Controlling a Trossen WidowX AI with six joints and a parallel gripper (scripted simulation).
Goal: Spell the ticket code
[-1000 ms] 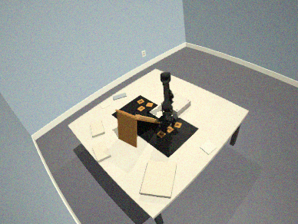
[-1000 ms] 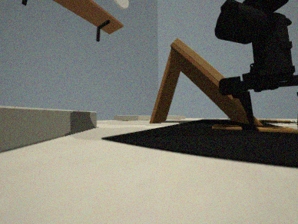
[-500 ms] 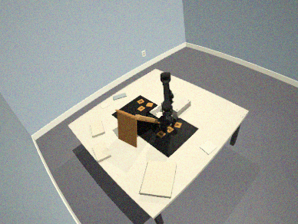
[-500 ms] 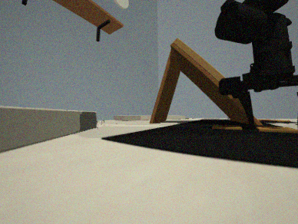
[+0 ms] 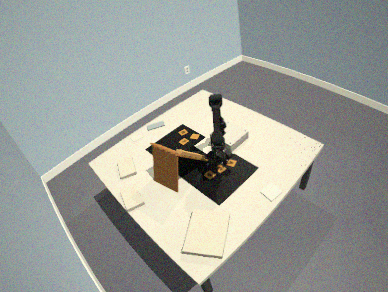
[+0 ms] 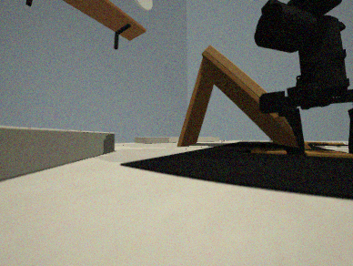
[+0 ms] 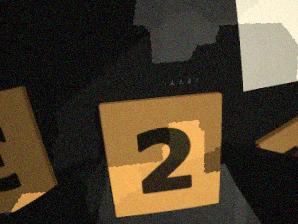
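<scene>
Now the black claw [image 5: 219, 162] [image 6: 326, 150] standing partly open, "2" tile [image 5: 221, 169] [image 7: 162, 155] lying under it, neighbour tiles [image 5: 209, 174] [image 7: 25, 150] leaving narrow room beside it

Upright board [image 5: 165, 167] standing on the counter [image 5: 150, 220] [image 6: 136, 219], mats [image 5: 220, 192] [image 6: 227, 175] lying under two groups of tiles, the "2" tile [image 7: 162, 155] between two others, large flat slab [image 5: 206, 234] near the counter's front edge, two smaller slabs beyond the board.
</scene>
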